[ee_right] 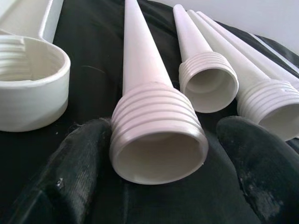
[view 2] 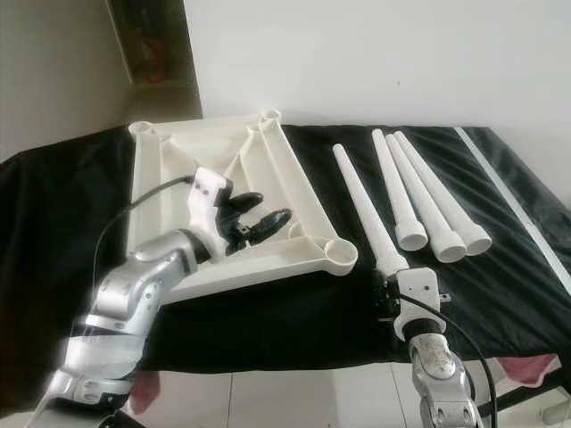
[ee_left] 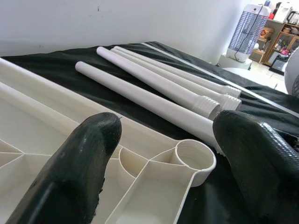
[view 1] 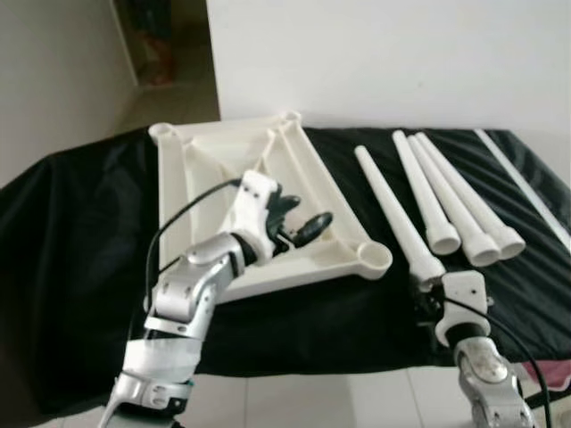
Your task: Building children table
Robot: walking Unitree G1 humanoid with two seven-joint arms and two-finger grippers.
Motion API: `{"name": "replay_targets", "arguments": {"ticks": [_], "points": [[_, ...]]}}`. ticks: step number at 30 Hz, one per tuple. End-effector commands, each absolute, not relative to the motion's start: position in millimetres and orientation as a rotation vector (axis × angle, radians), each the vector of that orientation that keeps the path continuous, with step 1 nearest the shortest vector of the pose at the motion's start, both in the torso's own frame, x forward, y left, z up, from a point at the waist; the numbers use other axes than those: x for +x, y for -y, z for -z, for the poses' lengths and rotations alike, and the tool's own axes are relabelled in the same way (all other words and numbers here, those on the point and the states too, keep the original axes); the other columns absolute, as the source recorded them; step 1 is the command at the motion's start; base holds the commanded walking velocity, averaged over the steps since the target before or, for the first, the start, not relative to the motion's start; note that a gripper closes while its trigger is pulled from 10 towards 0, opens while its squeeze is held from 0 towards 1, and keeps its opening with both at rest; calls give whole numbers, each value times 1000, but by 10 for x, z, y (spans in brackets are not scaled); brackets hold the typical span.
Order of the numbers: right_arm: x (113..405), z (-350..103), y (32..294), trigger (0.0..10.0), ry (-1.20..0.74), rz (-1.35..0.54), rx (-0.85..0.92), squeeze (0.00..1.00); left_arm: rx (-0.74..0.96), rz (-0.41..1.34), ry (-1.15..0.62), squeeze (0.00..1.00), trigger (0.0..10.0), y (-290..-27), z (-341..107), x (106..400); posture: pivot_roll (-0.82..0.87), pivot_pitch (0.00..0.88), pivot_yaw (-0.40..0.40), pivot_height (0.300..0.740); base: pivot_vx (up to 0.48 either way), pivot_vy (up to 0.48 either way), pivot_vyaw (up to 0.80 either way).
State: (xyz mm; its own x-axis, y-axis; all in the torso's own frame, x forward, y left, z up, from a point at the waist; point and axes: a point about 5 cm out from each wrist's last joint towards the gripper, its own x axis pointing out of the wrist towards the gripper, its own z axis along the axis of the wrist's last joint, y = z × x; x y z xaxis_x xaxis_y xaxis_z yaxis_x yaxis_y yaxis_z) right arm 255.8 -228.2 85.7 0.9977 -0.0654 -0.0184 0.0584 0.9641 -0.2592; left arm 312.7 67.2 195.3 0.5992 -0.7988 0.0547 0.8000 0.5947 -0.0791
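Note:
A white children's table top (view 1: 174,192) lies upside down on the black cloth, with a threaded corner socket (view 1: 376,259) at its near right. My left gripper (view 1: 303,218) hovers open just above the top's ribs, left of that socket (ee_left: 195,157). Four white tapered legs lie to the right. The nearest leg (view 1: 393,209) points its threaded end (ee_right: 156,140) at my right gripper (ee_right: 168,144). That gripper is open, one finger (ee_right: 84,154) against the thread and the other standing off it. The three other legs (view 1: 451,201) lie side by side farther right.
The black cloth (view 1: 80,232) covers the whole work surface, and its front edge drops to a tiled floor (view 1: 321,401). A thin white strip (view 1: 522,183) runs along the right side. A white wall stands behind, with a doorway at the back left.

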Motion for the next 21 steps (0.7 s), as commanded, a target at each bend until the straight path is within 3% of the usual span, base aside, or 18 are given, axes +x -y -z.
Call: {"name": "replay_targets", "arguments": {"ticks": [1, 8, 17, 21], "points": [[2568, -846, 2343, 10000, -28, 69, -263, 0, -112, 903, 2, 0, 10000, -682, -1932, 3121, 52, 0, -20, 740, 0, 0, 0], [2608, -905, 2377, 10000, 33, 67, -181, 0, -112, 896, 2, 0, 10000, -696, -1933, 3110, 63, 0, -26, 740, 0, 0, 0], [2601, -1072, 2246, 10000, 156, 35, -214, 0, -114, 892, 2, 0, 10000, -711, -1931, 3105, 66, 0, -26, 740, 0, 0, 0], [2604, -1205, 2291, 10000, 226, 110, -197, 0, -116, 894, -1, 0, 10000, -715, -1928, 3106, 62, 0, -24, 740, 0, 0, 0]]}}
